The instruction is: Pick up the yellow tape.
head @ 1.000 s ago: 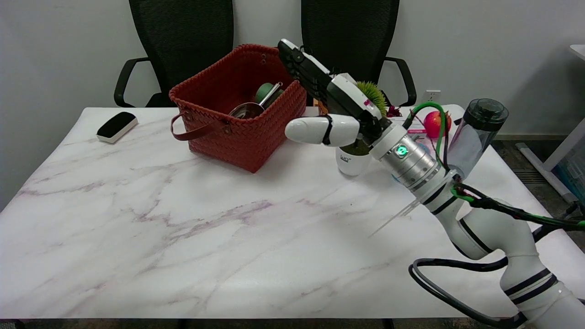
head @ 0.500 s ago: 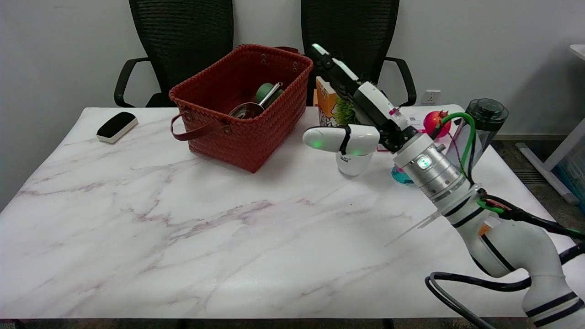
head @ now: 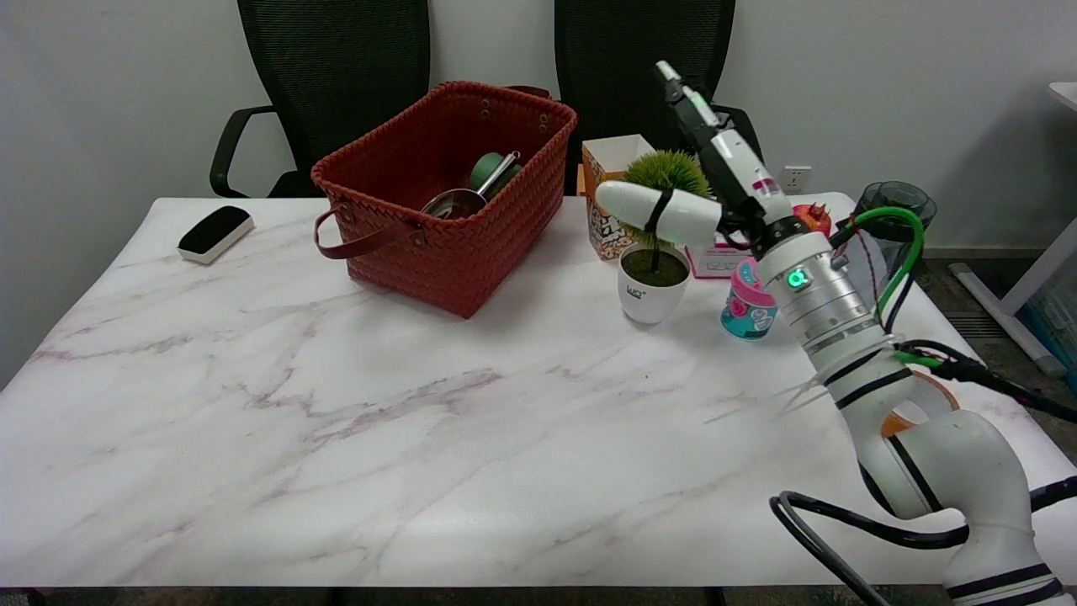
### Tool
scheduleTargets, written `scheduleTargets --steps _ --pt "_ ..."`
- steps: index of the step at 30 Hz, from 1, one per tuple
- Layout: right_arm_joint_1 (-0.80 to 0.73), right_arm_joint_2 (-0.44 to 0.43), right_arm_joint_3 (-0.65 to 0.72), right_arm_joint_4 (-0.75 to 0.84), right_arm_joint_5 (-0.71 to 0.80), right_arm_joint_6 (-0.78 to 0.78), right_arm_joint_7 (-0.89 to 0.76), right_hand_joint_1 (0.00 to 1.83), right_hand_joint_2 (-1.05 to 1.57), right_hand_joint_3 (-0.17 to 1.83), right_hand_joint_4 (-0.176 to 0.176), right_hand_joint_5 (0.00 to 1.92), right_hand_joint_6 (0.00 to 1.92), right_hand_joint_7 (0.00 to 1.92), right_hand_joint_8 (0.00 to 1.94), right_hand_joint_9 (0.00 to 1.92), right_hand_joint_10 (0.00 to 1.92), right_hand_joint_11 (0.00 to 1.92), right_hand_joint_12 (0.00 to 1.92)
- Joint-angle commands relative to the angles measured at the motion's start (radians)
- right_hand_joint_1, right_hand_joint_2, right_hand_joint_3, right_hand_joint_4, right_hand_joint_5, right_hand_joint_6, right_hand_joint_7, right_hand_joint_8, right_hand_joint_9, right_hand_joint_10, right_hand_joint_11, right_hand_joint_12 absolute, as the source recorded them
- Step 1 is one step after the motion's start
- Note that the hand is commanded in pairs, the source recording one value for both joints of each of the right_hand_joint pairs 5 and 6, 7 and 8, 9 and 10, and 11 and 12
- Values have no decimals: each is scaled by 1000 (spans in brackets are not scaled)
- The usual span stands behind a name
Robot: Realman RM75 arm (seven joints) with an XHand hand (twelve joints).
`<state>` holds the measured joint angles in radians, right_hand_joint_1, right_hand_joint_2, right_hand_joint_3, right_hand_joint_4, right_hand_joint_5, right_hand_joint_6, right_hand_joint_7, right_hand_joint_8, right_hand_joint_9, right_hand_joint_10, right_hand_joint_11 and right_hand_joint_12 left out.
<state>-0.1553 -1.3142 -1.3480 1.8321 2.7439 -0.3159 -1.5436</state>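
Marble table (head: pixel 336 404) lies broad and bare before the basket (head: pixel 446 194). Right hand (head: pixel 715 177) hovers spread and empty above the potted plant (head: pixel 655 261); yellow tape (head: pixel 913 417) peeks out behind the forearm.

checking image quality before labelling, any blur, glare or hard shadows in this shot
Head view: sharp overall, with no visible motion blur on the right hand. Light is soft and even; the red woven basket and white plant pot cast faint shadows. Mild sheen on the marble table, no blown-out glare.

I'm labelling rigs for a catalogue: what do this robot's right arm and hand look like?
The right arm is glossy white with black bands, a ribbed silver wrist collar bearing a green light, and green and black cables. The right hand is white-shelled with black finger parts.
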Motion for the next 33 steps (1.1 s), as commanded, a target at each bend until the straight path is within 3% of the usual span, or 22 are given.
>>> scheduleTargets --steps 1,10,14,22,33 --pt "47 -103 230 36 5 131 -157 724 772 24 0 0 0 0 0 0 0 0 0" --pt "28 -90 423 29 5 75 -207 831 586 138 0 0 0 0 0 0 0 0 0" --pt "2 -101 496 27 5 11 -234 866 483 277 0 0 0 0 0 0 0 0 0" --pt "-48 -139 614 29 7 -117 -227 879 432 336 0 0 0 0 0 0 0 0 0" --pt "-106 -166 662 27 7 -46 -230 917 277 375 0 0 0 0 0 0 0 0 0"
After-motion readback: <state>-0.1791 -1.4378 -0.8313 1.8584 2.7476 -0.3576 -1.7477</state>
